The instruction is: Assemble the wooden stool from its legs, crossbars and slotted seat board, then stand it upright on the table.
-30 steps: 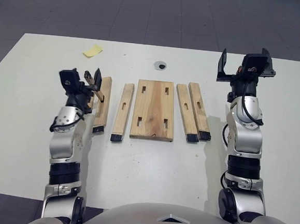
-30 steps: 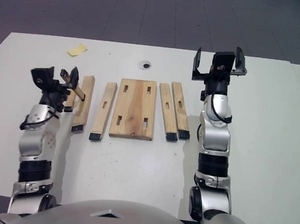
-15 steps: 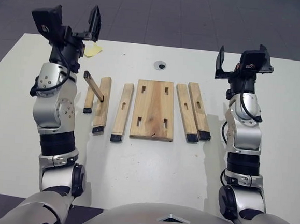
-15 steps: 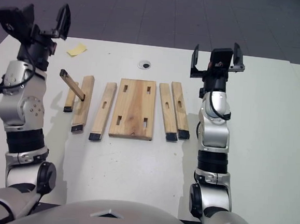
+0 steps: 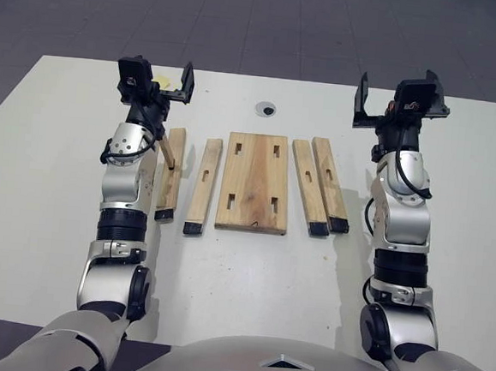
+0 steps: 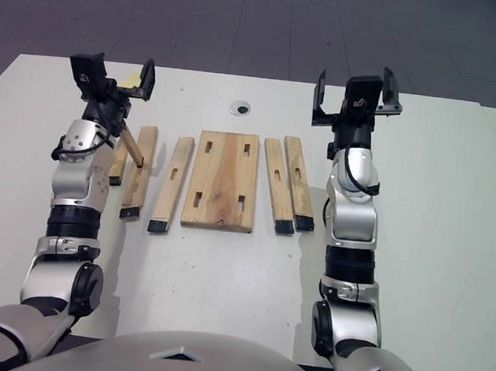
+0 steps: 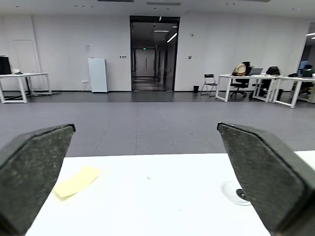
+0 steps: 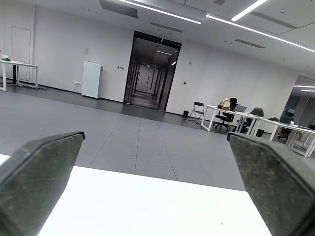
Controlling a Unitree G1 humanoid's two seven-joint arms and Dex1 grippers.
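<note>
White tabletop (image 5: 250, 272), slotted seat board (image 5: 253, 182) flat in the middle, two right legs (image 5: 306, 186) just beside it, two left legs (image 5: 202, 184) on its other side, yellow note (image 7: 76, 181) and round hole (image 5: 266, 110) far back

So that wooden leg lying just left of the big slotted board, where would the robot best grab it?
Probably around the middle of the leg, coming straight down from above with the left tool closing across its narrow width. The leg lies flat, and bare table shows along both its long sides, so there should be room to close on it.
</note>
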